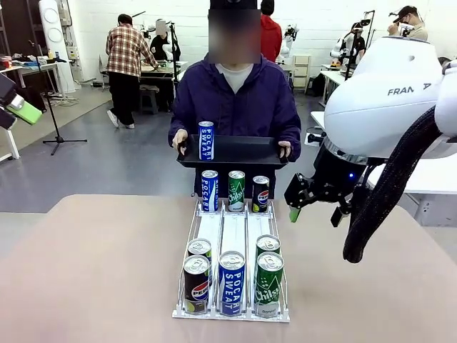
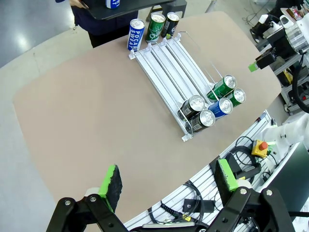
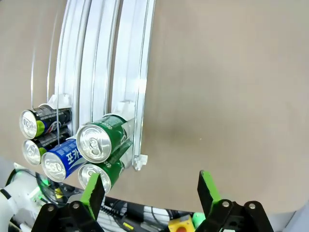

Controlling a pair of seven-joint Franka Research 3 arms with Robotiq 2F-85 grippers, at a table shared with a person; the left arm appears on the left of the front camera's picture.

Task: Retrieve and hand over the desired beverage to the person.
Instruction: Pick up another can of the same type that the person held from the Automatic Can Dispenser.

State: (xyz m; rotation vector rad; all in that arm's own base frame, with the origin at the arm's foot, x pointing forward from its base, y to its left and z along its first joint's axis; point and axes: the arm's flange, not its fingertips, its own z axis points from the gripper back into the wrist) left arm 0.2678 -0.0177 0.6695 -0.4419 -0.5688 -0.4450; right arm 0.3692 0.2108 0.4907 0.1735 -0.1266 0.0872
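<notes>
The person (image 1: 235, 93), in a dark navy-purple jacket, stands at the far side holding a black tray (image 1: 243, 151) with a blue Pocari Sweat can (image 1: 206, 140) upright on it. On the table a wire rack (image 1: 233, 232) holds cans: blue, green and Pepsi at its far end, and a Pepsi can (image 1: 196, 284), a Pocari can (image 1: 231, 283) and a green can (image 1: 269, 284) in front. My right gripper (image 1: 315, 213) hangs open to the right of the rack, above the table, empty (image 3: 150, 189). My left gripper (image 2: 168, 179) is open and empty, raised high over the table's left side.
The rack's middle stretch (image 2: 169, 67) is bare rails. Bare table lies on both sides of the rack. Cables and an emergency-stop button (image 2: 261, 146) sit beyond the table's near edge. Other people work at benches far behind.
</notes>
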